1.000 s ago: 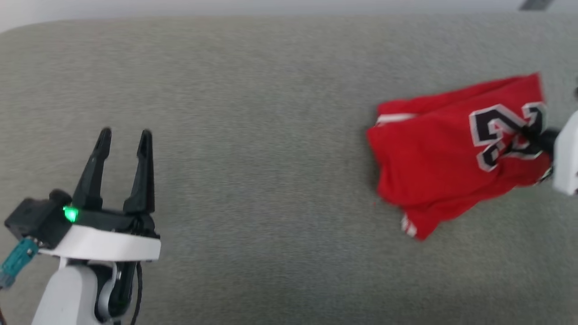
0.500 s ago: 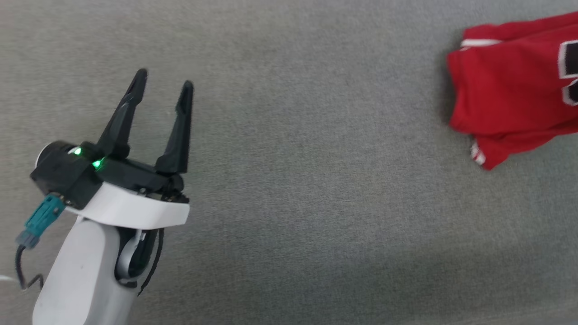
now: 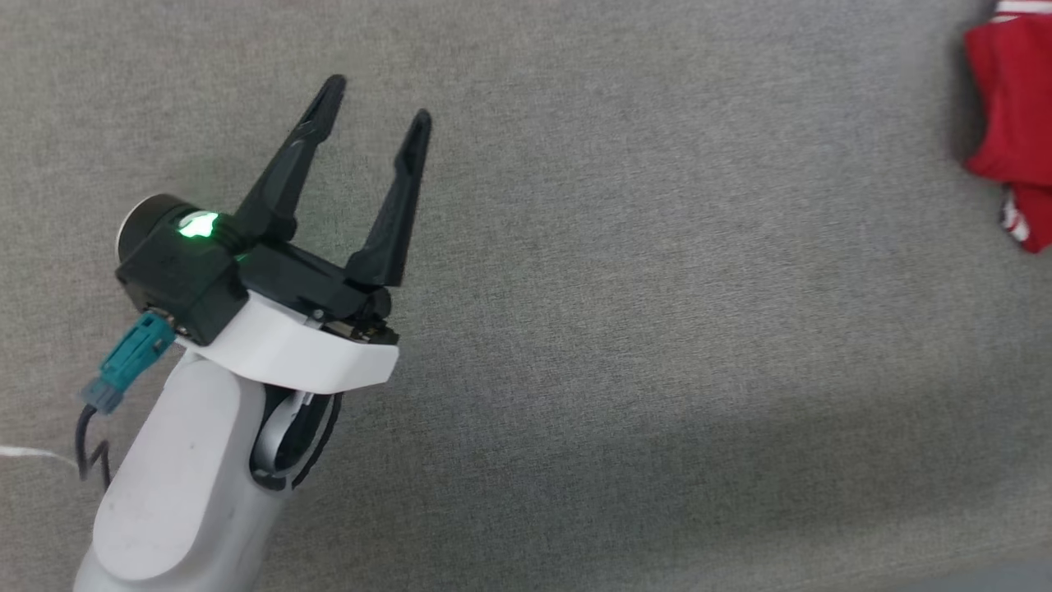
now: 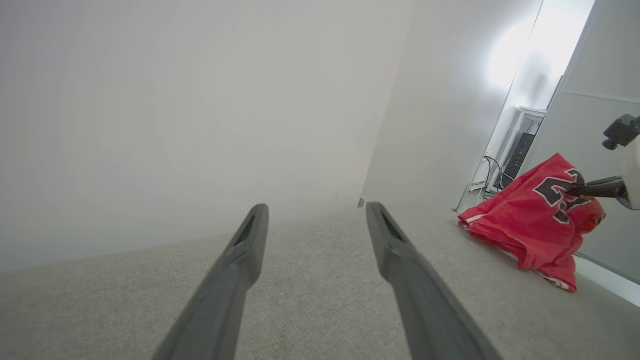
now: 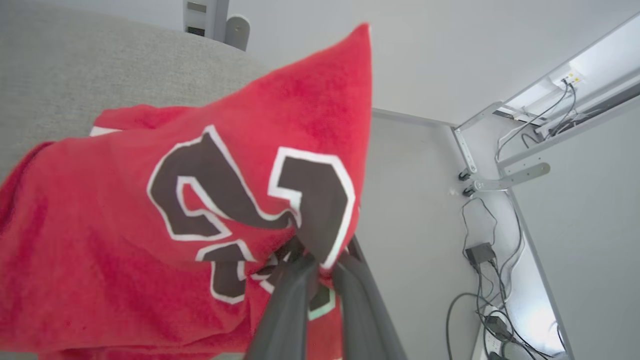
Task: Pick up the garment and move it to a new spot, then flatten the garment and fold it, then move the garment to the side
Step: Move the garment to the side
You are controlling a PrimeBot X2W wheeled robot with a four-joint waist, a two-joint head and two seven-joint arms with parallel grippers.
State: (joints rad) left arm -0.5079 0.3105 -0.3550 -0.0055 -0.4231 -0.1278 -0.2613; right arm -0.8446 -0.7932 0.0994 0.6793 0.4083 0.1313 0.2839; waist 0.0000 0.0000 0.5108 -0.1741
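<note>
Broad grey surface — garment far right

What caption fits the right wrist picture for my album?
The right gripper pinches the garment by its printed number.

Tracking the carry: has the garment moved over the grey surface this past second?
Cannot tell: the garment sits further right and higher in the head view, but the camera moved, and the grey surface bears no fixed mark.

The garment bears black, white-edged numerals — crumpled, the first seemingly a 2, the second unreadable.
</note>
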